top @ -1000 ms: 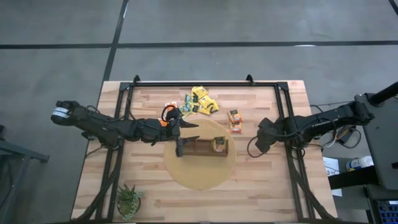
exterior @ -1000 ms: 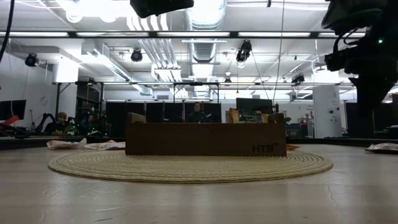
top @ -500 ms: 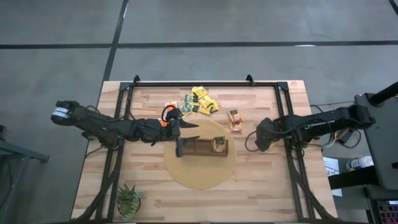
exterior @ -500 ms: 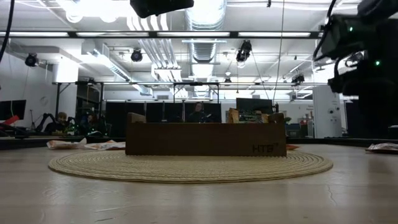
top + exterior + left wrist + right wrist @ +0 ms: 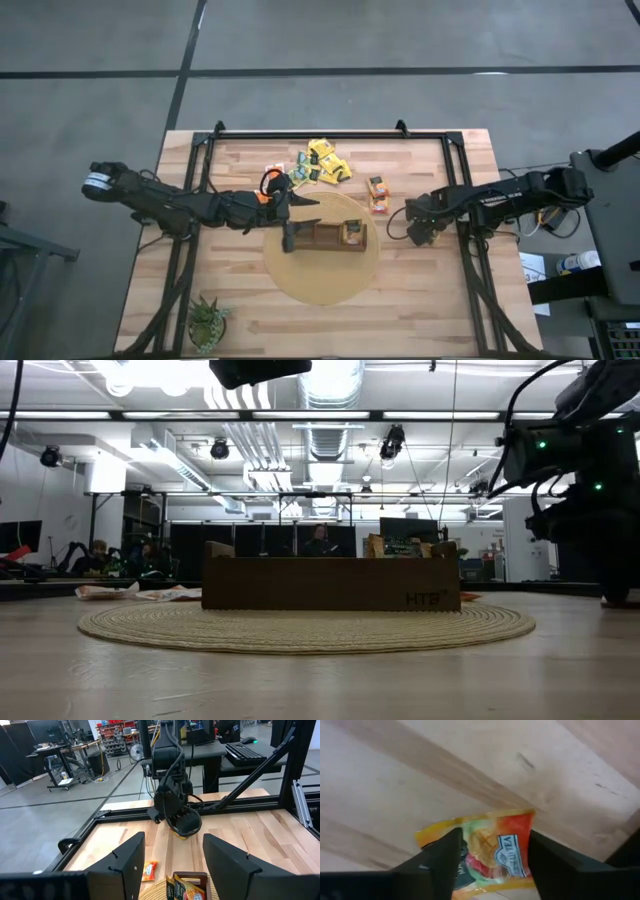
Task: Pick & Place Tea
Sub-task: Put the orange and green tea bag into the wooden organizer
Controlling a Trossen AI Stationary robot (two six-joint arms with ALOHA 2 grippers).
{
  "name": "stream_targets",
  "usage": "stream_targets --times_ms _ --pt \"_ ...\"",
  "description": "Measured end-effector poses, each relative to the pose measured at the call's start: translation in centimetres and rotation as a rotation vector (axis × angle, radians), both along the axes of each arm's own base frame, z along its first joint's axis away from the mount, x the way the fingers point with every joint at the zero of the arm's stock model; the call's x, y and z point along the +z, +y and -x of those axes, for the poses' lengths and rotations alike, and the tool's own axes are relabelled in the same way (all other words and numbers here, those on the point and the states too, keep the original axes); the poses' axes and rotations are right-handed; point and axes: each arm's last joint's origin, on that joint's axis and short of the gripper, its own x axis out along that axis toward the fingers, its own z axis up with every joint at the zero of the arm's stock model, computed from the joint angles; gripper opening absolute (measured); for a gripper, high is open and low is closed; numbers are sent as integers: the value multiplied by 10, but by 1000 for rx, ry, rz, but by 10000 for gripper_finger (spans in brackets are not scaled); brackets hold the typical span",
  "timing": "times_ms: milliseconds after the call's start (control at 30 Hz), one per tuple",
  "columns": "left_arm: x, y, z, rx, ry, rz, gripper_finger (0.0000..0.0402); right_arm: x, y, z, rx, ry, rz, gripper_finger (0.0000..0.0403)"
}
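Observation:
Tea sachets lie flat on the table: a yellow and dark pile (image 5: 325,162) at the far side, one orange (image 5: 272,168) beside it, two orange (image 5: 378,192) right of the mat. One sachet (image 5: 352,232) stands in the brown box (image 5: 322,238), which rests on a round woven mat (image 5: 300,280). My right gripper (image 5: 418,225) points down, open, over another orange sachet (image 5: 490,855) lying on the wood, a finger on each side. My left gripper (image 5: 305,200) hovers level and open above the box's left end, with nothing between its fingers. My right gripper comes at the orange sachet from above, one finger (image 5: 440,862) over its edge and the other (image 5: 555,865) beside the opposite edge. The sachet lies flat on the table. Whether the fingers touch it I cannot tell.
A black metal frame (image 5: 330,133) runs along the table's far edge and down both sides. A small potted plant (image 5: 208,322) stands at the near left corner. Bare wood lies near the front edge and right of the mat.
My right gripper has come down to the table top and shifted a little toward the near side, turning as it sank. It now stands over the sachet that showed at the right in the low view. The left arm kept still.

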Motion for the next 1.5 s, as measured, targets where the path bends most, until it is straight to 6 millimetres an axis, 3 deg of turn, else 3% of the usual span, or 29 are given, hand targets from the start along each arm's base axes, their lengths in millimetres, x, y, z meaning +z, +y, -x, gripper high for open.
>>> stream_targets --times_ms 167,300,467,633,867,1000,1267,1500 --pt "0 0 0 0 0 0 195 3 0 -9 78 12 -11 98" --pt "0 0 0 0 0 0 195 18 -3 -22 175 -46 42 24" --pt "0 0 0 0 0 0 195 43 -5 -43 271 -133 176 21" --pt "0 0 0 0 0 0 195 74 0 -63 318 -222 488 20" --pt "0 0 0 0 -2 0 195 112 24 -90 281 -461 1010 21" --pt "2 0 0 0 -19 3 195 130 43 -103 233 -605 1224 22" --pt "1 -2 -12 17 -108 -13 195 143 77 -115 314 -775 1350 22" --pt "-3 -2 -28 110 -227 -51 195 145 86 -114 409 -1089 1368 22"
